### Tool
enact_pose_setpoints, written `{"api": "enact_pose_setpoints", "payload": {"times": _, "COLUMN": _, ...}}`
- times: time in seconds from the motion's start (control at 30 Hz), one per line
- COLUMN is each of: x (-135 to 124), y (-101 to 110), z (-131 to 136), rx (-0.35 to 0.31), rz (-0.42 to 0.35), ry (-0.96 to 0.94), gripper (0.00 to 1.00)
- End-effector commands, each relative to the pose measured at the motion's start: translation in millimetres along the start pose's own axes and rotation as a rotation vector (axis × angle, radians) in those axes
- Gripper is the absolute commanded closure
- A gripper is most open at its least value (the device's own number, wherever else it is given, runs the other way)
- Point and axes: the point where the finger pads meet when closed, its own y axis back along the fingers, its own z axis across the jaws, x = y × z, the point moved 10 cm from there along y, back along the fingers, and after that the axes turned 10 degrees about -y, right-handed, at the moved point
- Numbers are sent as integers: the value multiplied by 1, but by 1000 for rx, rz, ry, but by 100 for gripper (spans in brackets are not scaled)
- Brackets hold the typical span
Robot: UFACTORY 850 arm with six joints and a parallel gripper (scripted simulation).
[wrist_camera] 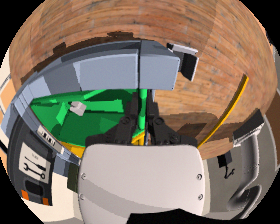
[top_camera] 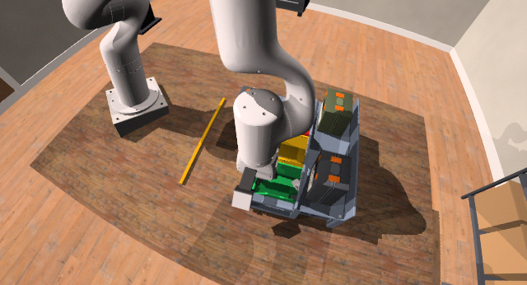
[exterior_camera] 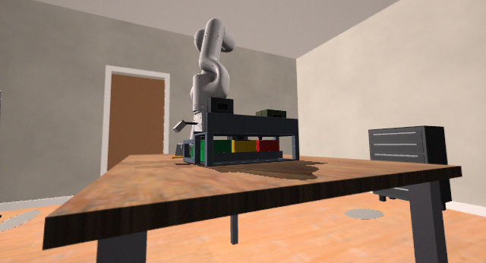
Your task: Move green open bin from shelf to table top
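Observation:
The green open bin (top_camera: 280,189) (exterior_camera: 221,146) (wrist_camera: 102,122) sits level at the near end of the shelf (exterior_camera: 250,124) (wrist_camera: 108,71), with a light grey part (top_camera: 296,184) (wrist_camera: 78,108) in it. My gripper (wrist_camera: 142,100) is shut on the upright green wall at the bin's open front, one finger on each side of it. In the top view the arm hides the fingers. The yellow bin (top_camera: 293,151) (exterior_camera: 244,146) stands beside the green one, and the red bin (top_camera: 305,133) (exterior_camera: 268,145) stands beyond it, both on the shelf. The bin's underside is hidden.
A dark case (top_camera: 325,188) and an olive case (top_camera: 335,118) stand on top of the rack behind the bins. A yellow strip (top_camera: 202,141) (wrist_camera: 233,111) lies on the wooden table top (top_camera: 123,186) between the robot's base (top_camera: 144,120) and the shelf.

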Motion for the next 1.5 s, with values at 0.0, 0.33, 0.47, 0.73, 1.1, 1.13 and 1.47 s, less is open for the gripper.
{"api": "enact_pose_setpoints", "payload": {"times": 0.0, "x": 0, "y": 1, "z": -1, "rx": 2, "rz": 0, "ry": 0, "gripper": 100}}
{"api": "enact_pose_setpoints", "payload": {"times": 0.33, "x": 0, "y": 1, "z": -1, "rx": 2, "rz": 0, "ry": 0, "gripper": 100}}
{"api": "enact_pose_setpoints", "payload": {"times": 0.47, "x": 0, "y": 1, "z": -1, "rx": 2, "rz": 0, "ry": 0, "gripper": 100}}
{"api": "enact_pose_setpoints", "payload": {"times": 0.73, "x": 0, "y": 1, "z": -1, "rx": 2, "rz": 0, "ry": 0, "gripper": 100}}
{"api": "enact_pose_setpoints", "payload": {"times": 1.1, "x": 0, "y": 1, "z": -1, "rx": 2, "rz": 0, "ry": 0, "gripper": 100}}
{"api": "enact_pose_setpoints", "payload": {"times": 1.13, "x": 0, "y": 1, "z": -1, "rx": 2, "rz": 0, "ry": 0, "gripper": 100}}
{"api": "enact_pose_setpoints", "payload": {"times": 1.47, "x": 0, "y": 6, "z": -1, "rx": 2, "rz": 0, "ry": 0, "gripper": 100}}
